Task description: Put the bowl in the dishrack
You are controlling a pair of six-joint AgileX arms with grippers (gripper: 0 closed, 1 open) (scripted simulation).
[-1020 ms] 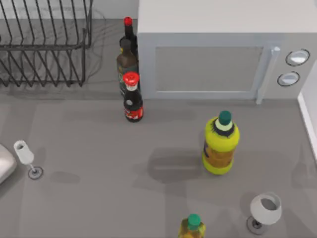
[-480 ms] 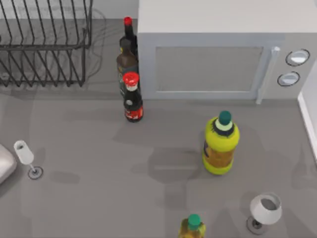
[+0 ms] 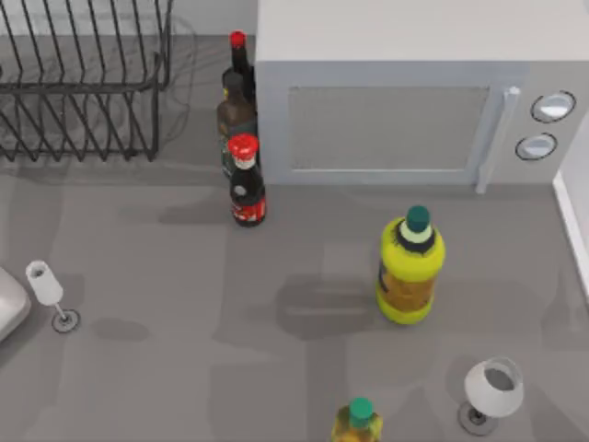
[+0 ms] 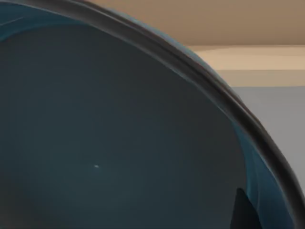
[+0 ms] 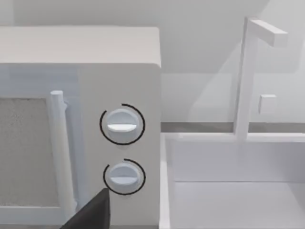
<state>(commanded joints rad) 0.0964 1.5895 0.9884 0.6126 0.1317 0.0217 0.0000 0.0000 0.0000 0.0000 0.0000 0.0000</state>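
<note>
From my left wrist camera I see the large round bowl with a teal-blue inside and a dark rim (image 4: 119, 143) pressed up close against the lens, its rim curving across the picture. A dark wedge at the edge of that picture is probably part of my left gripper (image 4: 243, 212); I cannot tell how far it is open or whether it grips the bowl.

From above, the black wire dishrack of thin slanted bars (image 3: 83, 83) stands at the far left corner of the grey tabletop (image 3: 166, 368). The grey box-shaped microwave with two round knobs (image 3: 414, 101) sits at the far right. Just beside its left side stand a dark glass bottle with a red cap (image 3: 237, 92) and, nearer me, a dark sauce bottle with a red cap and red label (image 3: 247, 180). A yellow plastic bottle with a green cap (image 3: 410, 267) stands mid-right, and a second yellow green-capped bottle (image 3: 357, 422) at the near edge. One small white wine glass (image 3: 48, 293) stands at the left, another (image 3: 492, 391) at the near right.

My right wrist camera faces the microwave's knobs, with a white sink and its upright tap (image 5: 248, 76) beside it. A dark tip of my right gripper (image 5: 93, 212) pokes in; I cannot tell its opening.
</note>
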